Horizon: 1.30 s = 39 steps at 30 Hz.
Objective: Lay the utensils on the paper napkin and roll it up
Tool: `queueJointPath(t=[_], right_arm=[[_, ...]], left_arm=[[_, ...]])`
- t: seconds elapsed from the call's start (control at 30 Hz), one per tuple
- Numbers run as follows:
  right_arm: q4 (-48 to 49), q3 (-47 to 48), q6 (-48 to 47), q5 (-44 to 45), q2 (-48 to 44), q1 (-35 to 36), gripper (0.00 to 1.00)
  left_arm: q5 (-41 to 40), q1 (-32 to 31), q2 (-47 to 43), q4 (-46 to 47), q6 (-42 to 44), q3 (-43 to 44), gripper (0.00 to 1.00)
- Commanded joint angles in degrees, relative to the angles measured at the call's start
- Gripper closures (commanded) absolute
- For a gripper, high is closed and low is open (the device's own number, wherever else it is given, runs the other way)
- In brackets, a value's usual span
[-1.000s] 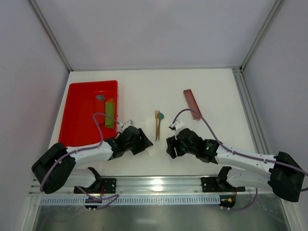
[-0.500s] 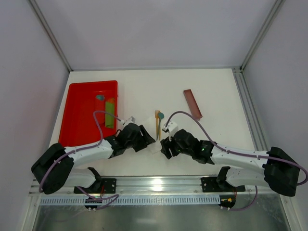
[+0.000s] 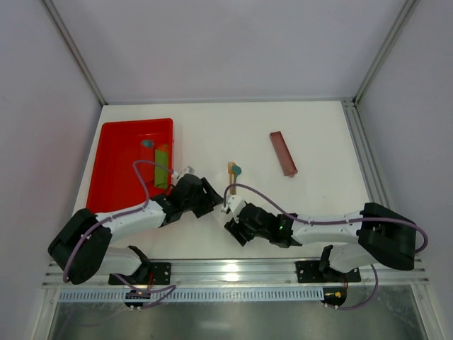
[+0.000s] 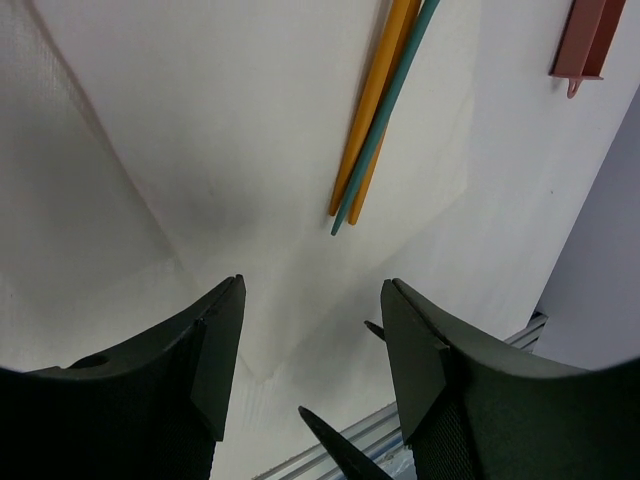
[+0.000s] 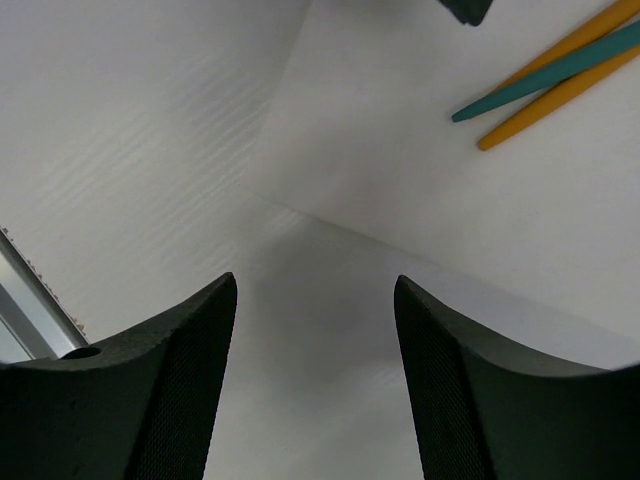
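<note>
White table (image 3: pixel 318 127), enclosed by pale walls (image 3: pixel 233 42), with a red tray (image 3: pixel 117 159) at its left. My left gripper (image 4: pixel 312 295) and right gripper (image 5: pixel 314 285), both spread wide and empty, hover over the paper napkin (image 4: pixel 230 120). The utensils (image 4: pixel 372 125) lie side by side on it.
</note>
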Motion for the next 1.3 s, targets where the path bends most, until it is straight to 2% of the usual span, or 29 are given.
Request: queueJointPath(t=[0.0, 0.07, 0.2, 0.67, 0.83, 1.07, 1.27], right_arm=[[4.16, 2.72, -2.11, 5.96, 1.25, 3.64, 0.34], [4.86, 2.63, -2.28, 8.16, 2.13, 4.88, 0.34], [5.92, 3.16, -2.72, 15.54, 4.50, 8.75, 0.34], [7.06, 6.76, -7.91, 20.56, 12.41, 11.91, 0.35], [8.73, 8.43, -9.93, 25.83, 15.93, 14.29, 0.35], [12.16, 8.52, -11.42, 32.06, 14.88, 14.47, 0.36], [13.21, 8.96, -12.66, 32.60, 16.11, 13.85, 0.36]], left_arm=[[0.83, 0.49, -0.55, 0.00, 1.09, 1.58, 0.39], [0.12, 0.49, -1.43, -4.83, 1.70, 1.76, 0.40], [-3.57, 0.58, -5.21, -8.09, 1.79, 0.71, 0.39], [-3.75, 0.49, -6.62, -11.09, 0.56, 0.00, 0.37], [-3.66, 0.49, -6.89, -11.61, 0.12, -0.18, 0.37], [-4.10, 0.49, -7.41, -12.49, -0.05, -0.44, 0.37], [-4.01, 0.49, -7.15, -12.40, 1.17, -0.35, 0.39]])
